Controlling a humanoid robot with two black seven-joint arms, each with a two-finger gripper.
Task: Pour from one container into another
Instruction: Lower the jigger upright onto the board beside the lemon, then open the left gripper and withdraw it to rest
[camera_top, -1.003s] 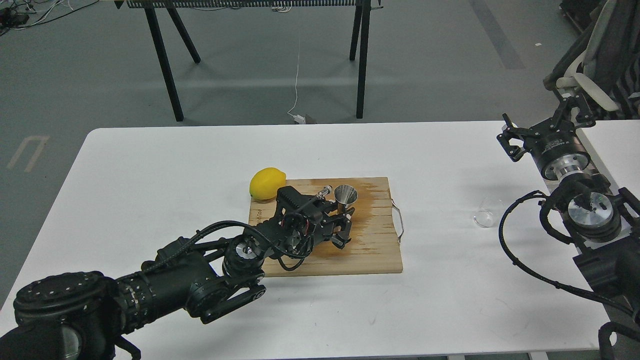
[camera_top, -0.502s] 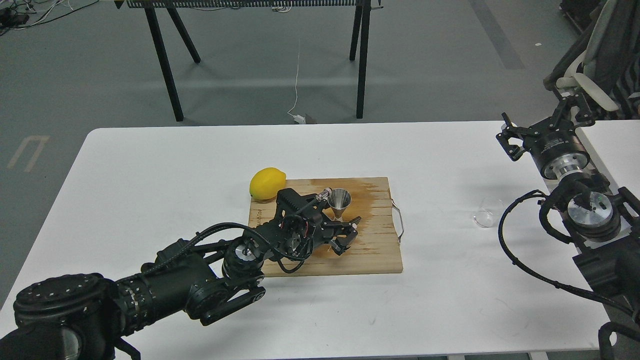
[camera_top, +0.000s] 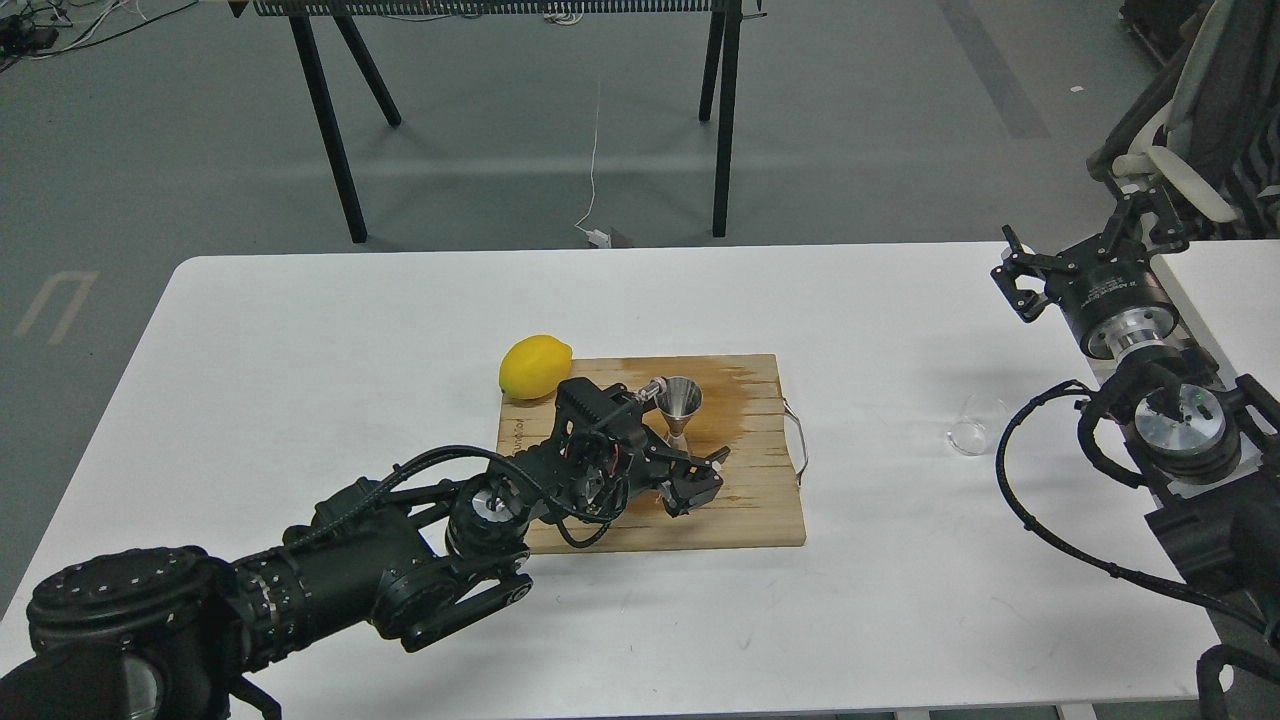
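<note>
Standing upright on the wooden cutting board (camera_top: 745, 500), the steel jigger (camera_top: 679, 404) sits about midway between the board's far and near edges, a touch right of its middle, wide mouth up. Left gripper (camera_top: 700, 478) is low over the board just beside the jigger, on its near side, fingers spread and holding nothing; the jigger stands free, though the gripper body crowds in close on its left. A lemon (camera_top: 534, 366) rests at the board's far left corner, half on the wood, half on the white table (camera_top: 300, 340). The board lies near the table's middle, metal handle on its right edge, with a dark wet stain across the far part of the wood.

Over to the right now: the clear glass cup (camera_top: 972, 426) stands alone on the table near its right edge, well apart from the board and the jigger. Right gripper (camera_top: 1085, 250) is up past the table's far right corner, fingers splayed wide, empty, well clear of the cup.
</note>
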